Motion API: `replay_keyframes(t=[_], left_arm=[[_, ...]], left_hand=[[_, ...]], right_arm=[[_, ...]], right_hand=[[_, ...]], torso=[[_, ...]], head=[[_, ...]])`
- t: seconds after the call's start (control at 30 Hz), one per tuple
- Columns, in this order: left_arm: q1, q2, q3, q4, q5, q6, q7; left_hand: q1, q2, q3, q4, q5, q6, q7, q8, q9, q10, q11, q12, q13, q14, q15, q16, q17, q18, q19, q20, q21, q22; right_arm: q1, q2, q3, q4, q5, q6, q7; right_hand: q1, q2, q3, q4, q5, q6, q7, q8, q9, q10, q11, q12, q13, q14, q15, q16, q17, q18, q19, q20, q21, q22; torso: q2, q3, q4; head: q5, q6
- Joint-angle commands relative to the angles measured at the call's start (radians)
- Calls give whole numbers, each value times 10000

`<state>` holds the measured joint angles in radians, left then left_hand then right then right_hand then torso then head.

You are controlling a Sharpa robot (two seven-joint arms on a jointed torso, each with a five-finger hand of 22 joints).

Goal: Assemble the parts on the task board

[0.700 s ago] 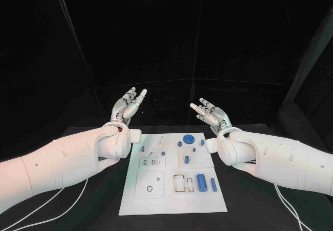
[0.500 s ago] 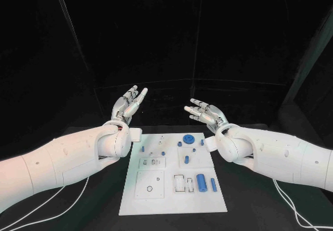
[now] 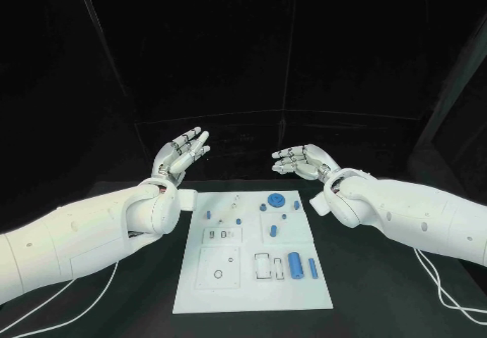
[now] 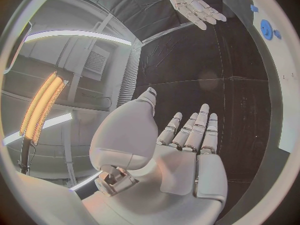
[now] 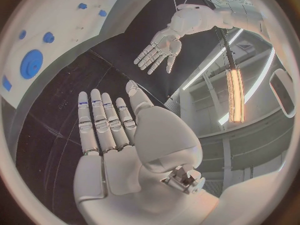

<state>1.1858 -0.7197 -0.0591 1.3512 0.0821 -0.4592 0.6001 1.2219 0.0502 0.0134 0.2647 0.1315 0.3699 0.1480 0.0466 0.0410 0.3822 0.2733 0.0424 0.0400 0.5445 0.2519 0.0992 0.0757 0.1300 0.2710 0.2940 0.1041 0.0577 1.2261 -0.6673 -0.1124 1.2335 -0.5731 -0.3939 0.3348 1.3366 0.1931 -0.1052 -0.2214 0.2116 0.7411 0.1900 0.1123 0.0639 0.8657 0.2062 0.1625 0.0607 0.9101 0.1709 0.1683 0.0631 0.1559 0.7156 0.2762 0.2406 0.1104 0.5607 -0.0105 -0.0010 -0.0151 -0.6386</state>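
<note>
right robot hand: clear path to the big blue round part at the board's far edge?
Probably yes. The right robot hand is open, holds nothing, and hovers just beyond the task board; nothing lies between it and the round part.

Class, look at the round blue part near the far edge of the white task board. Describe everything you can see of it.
The round blue part is a flat disc, plastic-looking and seemingly with a raised centre, lying on the task board near its far edge. Smaller blue pieces sit close by, apart from it. Nothing touches it: the left robot hand and right robot hand hover beyond the board, open and empty.
</note>
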Motion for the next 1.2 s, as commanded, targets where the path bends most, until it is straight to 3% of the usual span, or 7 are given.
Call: replay_keyframes(t=[0.03,0.13,0.23,0.33,0.43,0.73,1.2], left_arm=[[37,-100,8,105,8,475,124],[43,-229,8,309,8,560,138],[46,-400,8,612,7,657,160],[49,-671,8,1089,6,762,169],[52,-920,7,1532,-38,875,201],[57,-1239,8,2251,-96,1188,284],[51,-1245,7,2240,-104,1378,277]], left_hand=[[206,14,-109,-37,-3,607,1166,70,35,952,51,114,58,1037,-35,189,86,-177,1091,-21,413,170],[563,-5,-157,-244,-12,1387,1238,152,85,2160,-162,270,132,2209,-271,552,207,82,3347,-35,1332,549],[832,2,-240,-404,-14,1946,1099,173,112,2597,-226,269,150,2630,-392,668,206,209,3888,-51,1518,572],[1165,7,-332,-645,-14,3031,1107,307,190,4388,-497,659,284,3409,-666,936,267,441,4563,-79,1747,609],[1430,116,-263,-862,-4,4919,1061,754,362,5303,-678,1083,358,4162,-892,1202,411,550,5197,-186,1972,661],[1602,137,-215,-1047,-6,5106,1020,764,296,5506,-740,1099,302,4344,-947,1150,460,545,5416,-249,1954,610],[1610,73,-274,-1128,-13,5066,1066,691,250,5459,-705,1028,258,4313,-925,1040,457,532,5461,-247,1891,555]], right_arm=[[150,-31,9,10,-1991,-286,-679],[290,-56,10,25,-2758,-77,-991],[429,-53,11,36,-3500,140,-1226],[605,-25,11,41,-4676,319,-1633],[712,27,12,44,-5873,402,-2117],[827,176,17,140,-8432,1063,-3102],[843,391,27,324,-10521,2159,-3631]], right_hand=[[130,-21,294,-680,-164,1582,449,7,32,1431,-310,-103,29,1798,-429,52,62,303,1204,-274,542,94],[278,-52,454,-707,-64,1886,331,29,45,1857,-459,-139,39,2275,-609,102,117,307,1503,-451,730,150],[446,-118,623,-714,-86,2176,212,84,64,2277,-623,-147,54,2787,-810,247,215,305,1833,-659,987,256],[600,-274,790,-709,52,2459,88,122,75,2726,-783,-164,74,3297,-1013,411,354,293,2160,-876,1330,418],[650,-484,961,-711,195,2658,-21,88,60,3074,-908,-240,78,3761,-1190,590,518,272,2465,-1086,1780,655],[267,-874,1264,-672,-83,2592,-83,-336,29,3300,-1036,-758,39,5635,-1555,1627,1392,250,3474,-1711,3405,1537],[-239,-1276,1494,-611,-390,2528,-171,-501,17,2729,-1010,-1025,8,5979,-1546,2561,2240,246,3551,-1746,4313,2053]], torso=[[214,-18,86],[343,-20,119],[497,-40,140],[693,-71,194],[865,-115,209],[1327,-167,174],[1671,-128,174]], head=[[-26,71],[-31,131],[-35,216],[-55,283],[-84,366],[-135,506],[-115,577]])
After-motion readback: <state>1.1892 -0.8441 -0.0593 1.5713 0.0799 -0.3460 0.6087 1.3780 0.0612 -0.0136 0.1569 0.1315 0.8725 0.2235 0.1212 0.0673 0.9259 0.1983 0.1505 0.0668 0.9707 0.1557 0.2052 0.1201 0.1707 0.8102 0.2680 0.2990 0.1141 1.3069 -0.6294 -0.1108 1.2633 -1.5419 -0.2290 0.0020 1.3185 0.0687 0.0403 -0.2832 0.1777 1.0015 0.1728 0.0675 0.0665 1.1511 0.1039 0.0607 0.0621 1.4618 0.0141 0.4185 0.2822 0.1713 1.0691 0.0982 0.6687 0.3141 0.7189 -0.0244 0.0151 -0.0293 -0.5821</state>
